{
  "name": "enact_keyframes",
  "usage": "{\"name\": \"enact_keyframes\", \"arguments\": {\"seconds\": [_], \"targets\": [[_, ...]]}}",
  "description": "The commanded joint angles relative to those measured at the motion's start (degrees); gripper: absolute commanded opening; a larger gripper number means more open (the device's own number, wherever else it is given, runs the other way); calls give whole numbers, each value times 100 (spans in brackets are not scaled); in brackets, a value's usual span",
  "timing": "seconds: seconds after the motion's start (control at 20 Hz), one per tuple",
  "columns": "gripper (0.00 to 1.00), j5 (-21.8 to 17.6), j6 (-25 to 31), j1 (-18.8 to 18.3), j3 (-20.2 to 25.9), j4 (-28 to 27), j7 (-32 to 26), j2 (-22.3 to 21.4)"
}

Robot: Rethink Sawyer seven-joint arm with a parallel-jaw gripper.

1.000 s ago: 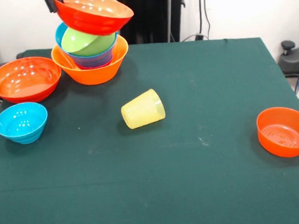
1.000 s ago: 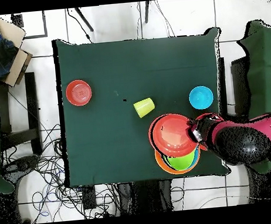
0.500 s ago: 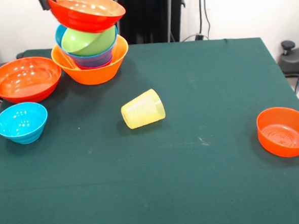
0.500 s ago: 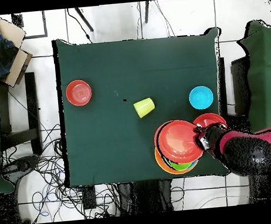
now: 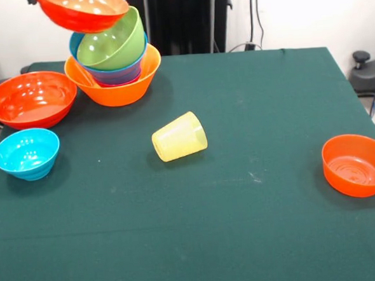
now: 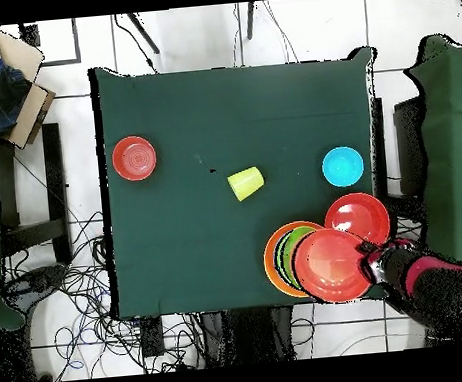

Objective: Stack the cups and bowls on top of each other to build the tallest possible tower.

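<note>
Front view: a glossy red-orange plastic bowl [image 5: 82, 10] is hanging tilted above the tower [image 5: 113, 68].
Gripper [image 6: 370, 264]: seemingly gripping that bowl's rim.
Risk: the tilted lime green bowl [image 5: 110, 48] is likely sliding if bumped.

Green-clothed table [image 5: 249, 111] carries tower [image 5: 113, 78], big red-orange bowl [image 5: 31, 99], cyan bowl [image 5: 26, 153], tipped tumbler [image 5: 179, 136], small orange bowl [image 5: 357, 164].

A dark green cloth [image 5: 256, 225] covers the table, white wall [image 5: 307, 9] behind, pale tiled floor [image 6: 192, 42] strewn with black cables [image 6: 68, 294] around it
</note>
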Motion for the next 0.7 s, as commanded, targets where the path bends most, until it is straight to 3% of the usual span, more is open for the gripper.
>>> {"name": "enact_keyframes", "arguments": {"seconds": [0.05,0.35,0.4,0.7], "targets": [[0,-669,-372,169,-47,593,-1856,56],[0,-921,-584,171,-84,710,-1652,100],[100,-940,-647,174,-74,737,-1586,61],[100,-911,-700,208,-56,797,-1472,-63]]}}
